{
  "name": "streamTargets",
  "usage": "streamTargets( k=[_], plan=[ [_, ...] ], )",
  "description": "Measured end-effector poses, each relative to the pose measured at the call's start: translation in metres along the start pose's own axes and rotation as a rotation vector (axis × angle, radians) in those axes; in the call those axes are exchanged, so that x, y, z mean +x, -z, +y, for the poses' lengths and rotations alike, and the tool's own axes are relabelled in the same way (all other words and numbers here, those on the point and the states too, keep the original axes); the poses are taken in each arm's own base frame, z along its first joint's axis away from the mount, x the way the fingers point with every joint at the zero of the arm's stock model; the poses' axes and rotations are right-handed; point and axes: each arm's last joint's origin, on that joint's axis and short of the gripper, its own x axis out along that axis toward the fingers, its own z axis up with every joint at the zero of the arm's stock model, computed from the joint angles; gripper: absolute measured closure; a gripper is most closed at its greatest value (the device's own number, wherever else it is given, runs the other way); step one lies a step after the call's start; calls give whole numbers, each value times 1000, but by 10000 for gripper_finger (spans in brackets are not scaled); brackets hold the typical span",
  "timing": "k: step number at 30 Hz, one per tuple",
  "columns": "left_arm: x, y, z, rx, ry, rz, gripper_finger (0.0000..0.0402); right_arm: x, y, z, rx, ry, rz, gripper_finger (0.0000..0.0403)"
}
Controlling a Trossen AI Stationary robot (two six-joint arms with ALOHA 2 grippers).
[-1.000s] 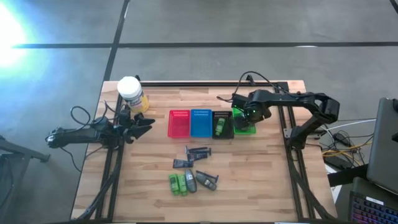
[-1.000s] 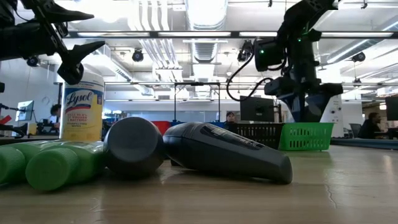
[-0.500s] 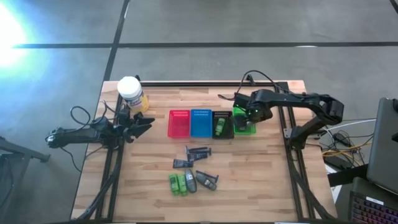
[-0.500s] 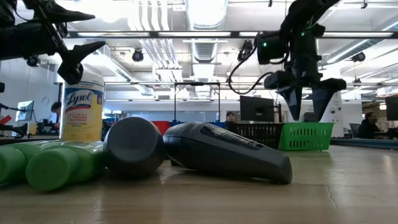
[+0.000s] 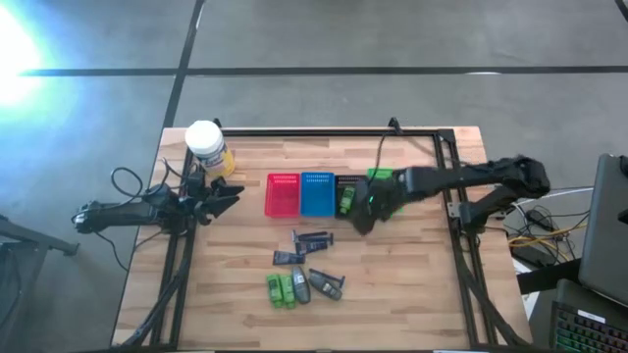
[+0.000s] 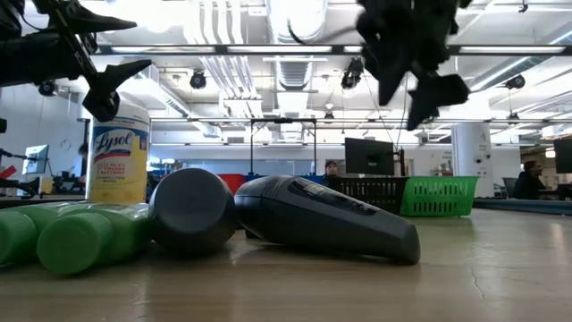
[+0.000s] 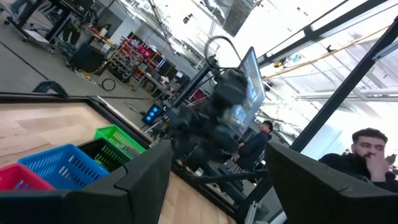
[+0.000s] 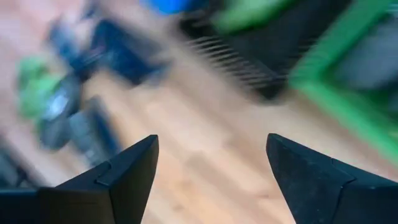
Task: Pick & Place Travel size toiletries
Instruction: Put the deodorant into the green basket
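Several travel toiletries lie in a loose cluster on the wood table: green packets (image 5: 281, 289), dark bottles (image 5: 325, 284) and blue razors (image 5: 314, 238). In the low view a dark bottle (image 6: 326, 217) and green packets (image 6: 76, 234) lie on their sides up close. A green item (image 5: 346, 200) sits in the black basket. My right gripper (image 5: 363, 218) hangs open and empty above the table, just near of the black and green baskets; its fingers (image 8: 124, 171) frame blurred table. My left gripper (image 5: 228, 194) waits open at the table's left, near the jar.
Red (image 5: 282, 194), blue (image 5: 316, 193), black (image 5: 350, 182) and green (image 5: 381, 175) baskets stand in a row at mid-table. A white-lidded yellow jar (image 5: 207, 146) stands at the far left corner. Bare wood lies on the near right part of the table. People sit in the room beyond.
My right gripper has risen from the green basket and swung toward the table's left and near edge, now over the bare wood near the black basket, moving fast enough to blur. It stays open. The toiletries on the table have not moved.
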Motion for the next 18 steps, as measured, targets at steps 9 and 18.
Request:
streamTargets(
  k=[9, 18],
  plan=[
    [0, 1, 1, 1, -5, 8, 138, 61, 59, 96, -536, -18, 121, 136],
    [0, 1, 1, 1, -5, 7, 138, 120, 76, 156, -653, 64, 44, 121]
  ],
)
